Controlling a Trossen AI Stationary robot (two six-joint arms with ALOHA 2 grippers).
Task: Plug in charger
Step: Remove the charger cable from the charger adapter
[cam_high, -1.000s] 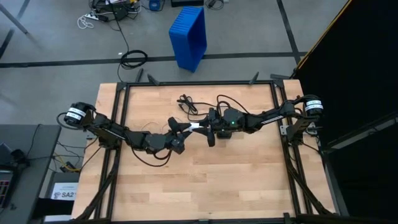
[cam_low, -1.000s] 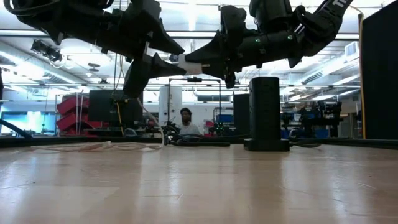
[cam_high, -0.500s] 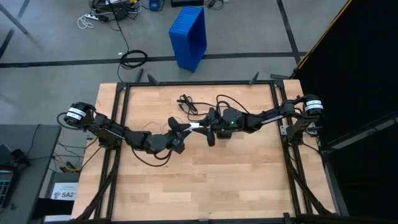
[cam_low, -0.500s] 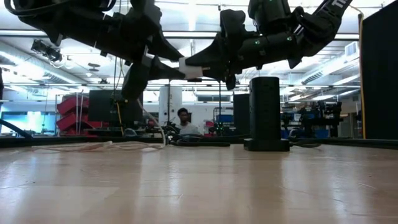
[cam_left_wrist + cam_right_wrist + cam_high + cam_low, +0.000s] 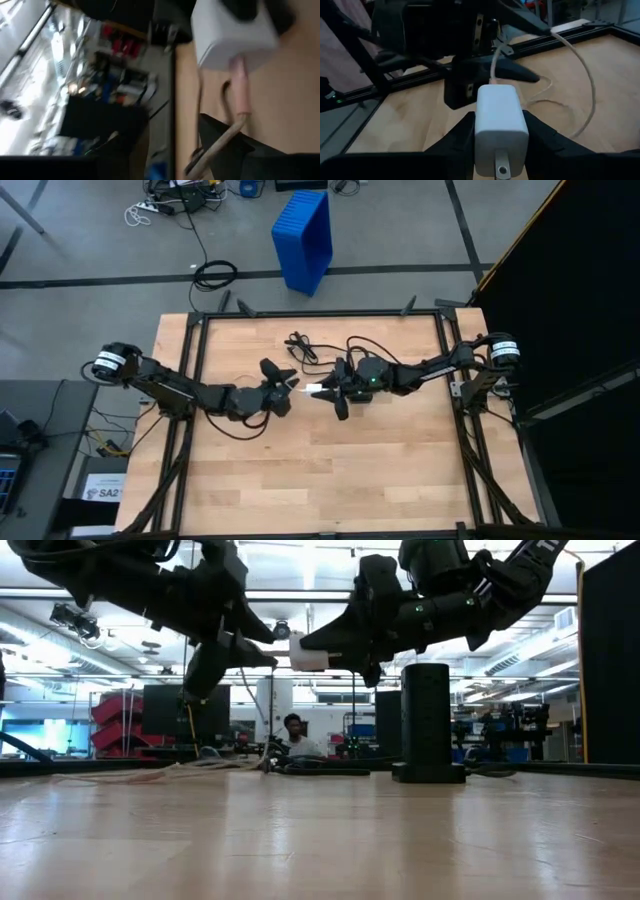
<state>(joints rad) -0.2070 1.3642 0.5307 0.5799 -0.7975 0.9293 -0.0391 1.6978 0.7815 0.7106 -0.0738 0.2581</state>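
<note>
Above the middle of the wooden tabletop, seen from overhead, the two dark arms meet from opposite sides. The right gripper holds the white charger between its jaws, clear of the wood. The left gripper lies just beside the charger's outer end, where a pale cable leaves it and loops across the tabletop under the left arm. A tangle of black cord rests nearer the far edge, and a blue bin stands on the floor beyond.

Low view: both arms hang above the tabletop. The charger is held in the air by the right gripper, and the left gripper sits close beside it. A black tower-shaped power strip stands upright on the tabletop, below and to one side of the right arm. A person sits in the room behind.

Left wrist view: the charger is at the upper right of the frame with the cable emerging from its end; one dark finger of the left gripper shows beside the cable, jaws apart (no contact with the charger is visible).

Right wrist view: the right gripper's jaws are clamped on the sides of the charger, whose metal prongs face the camera; the cable arcs away from its far end.
</note>
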